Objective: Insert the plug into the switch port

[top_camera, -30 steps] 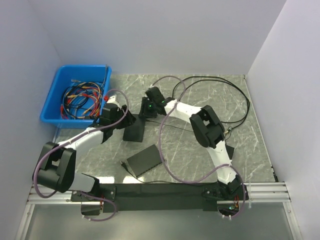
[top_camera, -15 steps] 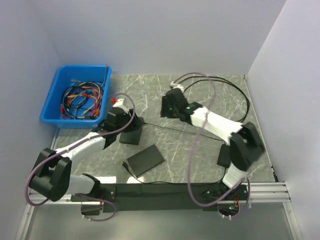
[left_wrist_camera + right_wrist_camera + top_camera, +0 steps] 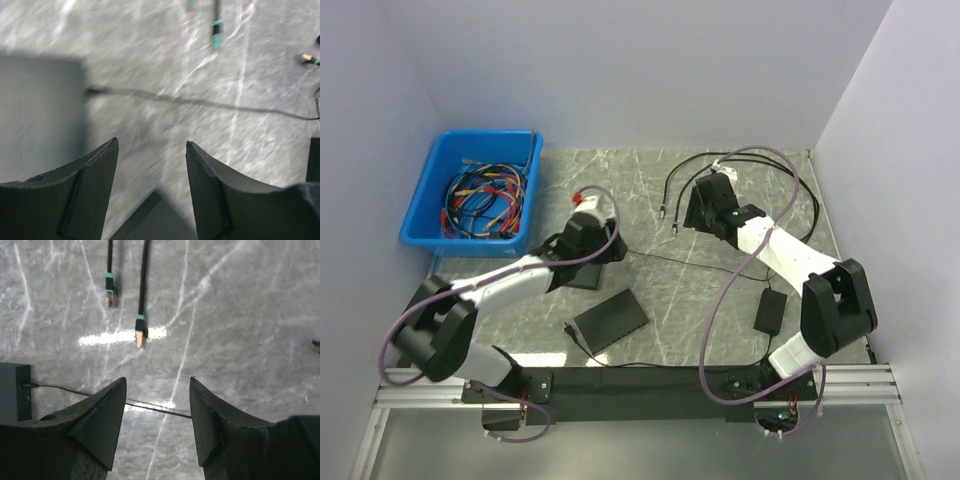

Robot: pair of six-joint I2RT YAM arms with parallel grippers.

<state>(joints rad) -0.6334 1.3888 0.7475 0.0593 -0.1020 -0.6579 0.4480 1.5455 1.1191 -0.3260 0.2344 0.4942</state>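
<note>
Top view: blue bin (image 3: 418, 205) well left of switch (image 3: 582, 272), holding tangled coloured cables (image 3: 480, 195). Left gripper (image 3: 610, 248) at switch's right edge. Right gripper (image 3: 696, 212) well right of switch; loose plugs and thin cable between.

Left wrist view: fingers (image 3: 97, 165) spread, empty. Switch (image 3: 40, 115) at left, thin cable (image 3: 200, 102) leaving it.

Right wrist view: fingers (image 3: 107, 405) spread, empty. Plug (image 3: 140, 335) loose on table, up-right of switch (image 3: 9, 390).

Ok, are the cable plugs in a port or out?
Out. Both plugs lie loose on the table, tips bare, with nothing around them; the right gripper hangs open above them, empty.
</note>
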